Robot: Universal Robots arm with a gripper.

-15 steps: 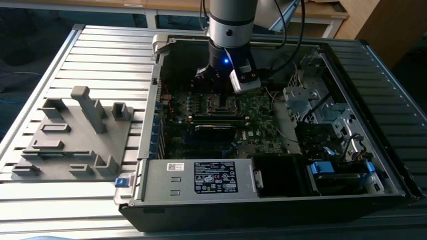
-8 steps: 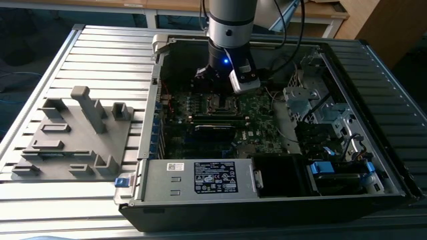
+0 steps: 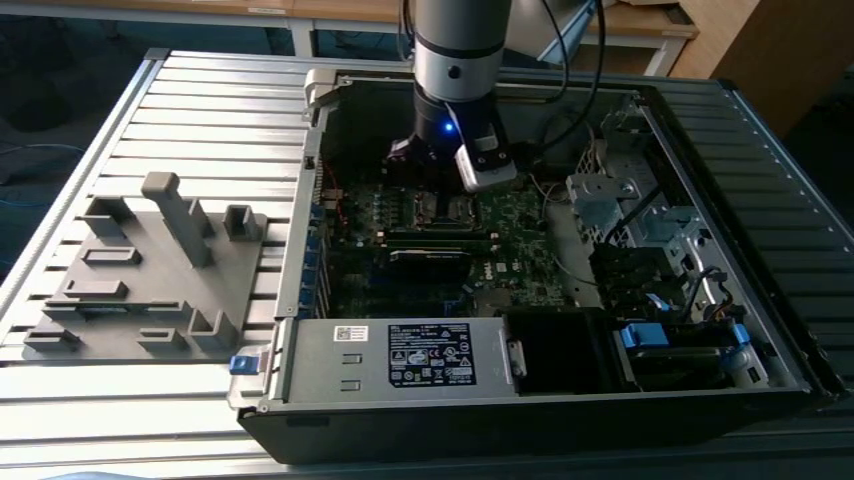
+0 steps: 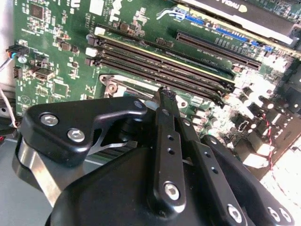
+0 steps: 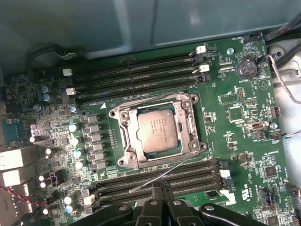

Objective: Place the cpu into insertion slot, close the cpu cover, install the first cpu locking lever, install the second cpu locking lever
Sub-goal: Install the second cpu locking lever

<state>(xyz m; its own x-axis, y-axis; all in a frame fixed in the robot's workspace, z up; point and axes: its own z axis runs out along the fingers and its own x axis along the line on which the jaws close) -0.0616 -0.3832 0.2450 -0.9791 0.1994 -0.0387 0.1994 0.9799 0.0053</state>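
Observation:
In the first wrist view the cpu [image 5: 160, 132], a dull silvery square, lies in the insertion slot [image 5: 157, 163] on the green board. The cpu cover [image 5: 125, 134], a silvery frame, lies flat around it. One thin wire lever [image 5: 164, 170] slants out from the socket's corner across the memory slots; another wire lever [image 5: 150, 100] runs along the far edge. My gripper [image 5: 162, 187] hovers just beside the socket with its black fingers together and nothing between them. In the second wrist view the gripper [image 4: 164, 93] ends above a socket corner [image 4: 113, 87]. In the exterior view the gripper [image 3: 438, 185] hangs over the slot [image 3: 447, 208].
Long black memory slots [image 5: 136, 70] flank the socket on both sides. A graphics card [image 3: 427, 260] crosses the board. The power supply with its label plate [image 3: 427, 355] fills the case's near side; drive cage and cables [image 3: 627, 215] are at the exterior view's right. A grey fixture [image 3: 147, 270] lies on the table.

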